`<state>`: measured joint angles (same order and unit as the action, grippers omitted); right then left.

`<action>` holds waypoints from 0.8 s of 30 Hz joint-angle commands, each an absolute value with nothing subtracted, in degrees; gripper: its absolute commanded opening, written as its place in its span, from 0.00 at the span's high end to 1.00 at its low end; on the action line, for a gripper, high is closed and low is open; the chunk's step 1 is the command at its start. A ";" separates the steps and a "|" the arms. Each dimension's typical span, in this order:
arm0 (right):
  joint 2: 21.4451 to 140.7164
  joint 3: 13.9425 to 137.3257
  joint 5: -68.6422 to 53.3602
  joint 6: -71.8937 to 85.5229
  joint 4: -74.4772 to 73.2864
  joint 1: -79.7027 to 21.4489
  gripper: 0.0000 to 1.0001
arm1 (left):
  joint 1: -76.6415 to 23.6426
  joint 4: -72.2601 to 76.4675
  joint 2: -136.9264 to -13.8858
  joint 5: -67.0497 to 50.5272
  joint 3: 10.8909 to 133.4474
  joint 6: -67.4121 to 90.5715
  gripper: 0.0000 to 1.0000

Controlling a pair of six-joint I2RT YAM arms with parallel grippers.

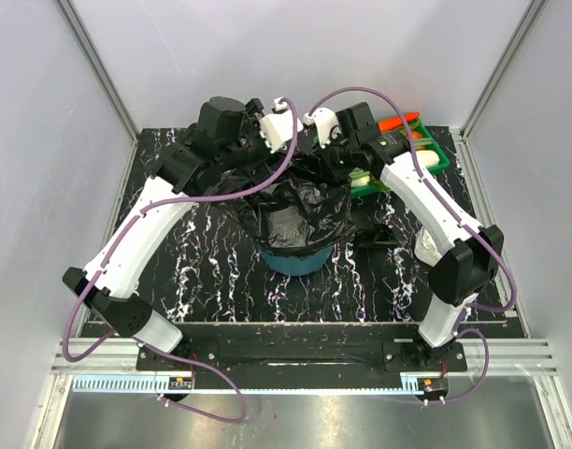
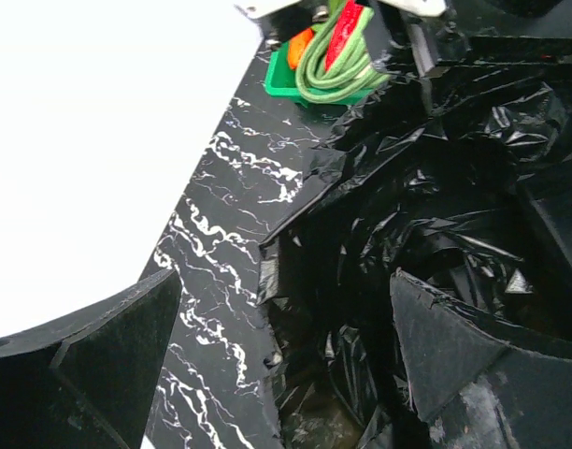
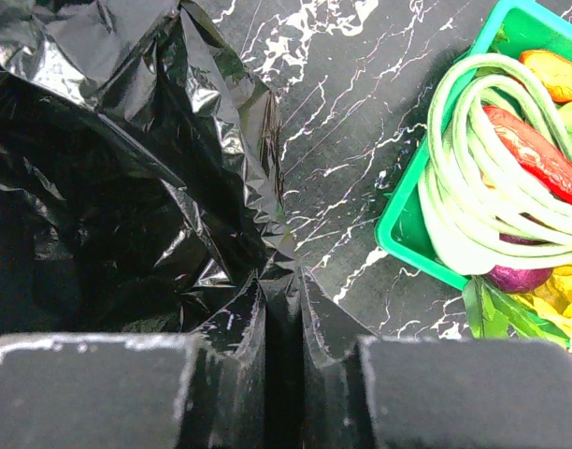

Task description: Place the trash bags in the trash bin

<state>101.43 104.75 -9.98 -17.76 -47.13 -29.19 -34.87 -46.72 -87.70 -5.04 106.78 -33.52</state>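
Observation:
A glossy black trash bag [image 1: 291, 210] is draped over the mouth of the teal trash bin [image 1: 291, 262], hiding all but the bin's lower wall. The bag's wrinkled film [image 2: 426, 215] fills the right of the left wrist view, its edge lying between the wide-apart fingers of my left gripper [image 2: 277, 346]. That gripper is open and grips nothing. In the right wrist view, my right gripper [image 3: 281, 281] is shut on a pinched fold of the trash bag [image 3: 127, 168] at its right edge, well above the marbled table.
A green tray [image 1: 437, 161] of vegetables sits at the back right, close beside the right gripper; its rim [image 3: 398, 234] shows in the right wrist view and its corner [image 2: 278, 82] in the left. Bare black marbled table [image 2: 221, 215] lies left of the bag.

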 commanded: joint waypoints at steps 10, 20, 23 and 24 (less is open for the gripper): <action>98.35 103.45 -7.73 -22.76 -50.18 -29.53 1.00 | -33.93 -41.66 -84.55 5.10 109.51 -32.96 0.01; 97.12 106.34 -5.45 -23.29 -50.10 -29.62 0.94 | -33.66 -50.08 -82.00 -8.59 110.22 -35.24 0.01; 97.21 107.66 -4.75 -23.29 -50.19 -29.62 0.86 | -33.66 -54.31 -80.78 -15.19 108.99 -38.05 0.01; 97.38 108.28 -4.57 -23.20 -50.27 -29.62 0.85 | -33.66 -55.19 -80.51 -17.21 108.98 -38.23 0.01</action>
<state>100.03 104.73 -9.08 -19.51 -49.25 -29.26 -33.74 -50.59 -83.55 -6.55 107.90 -35.44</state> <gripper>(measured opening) 0.185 0.988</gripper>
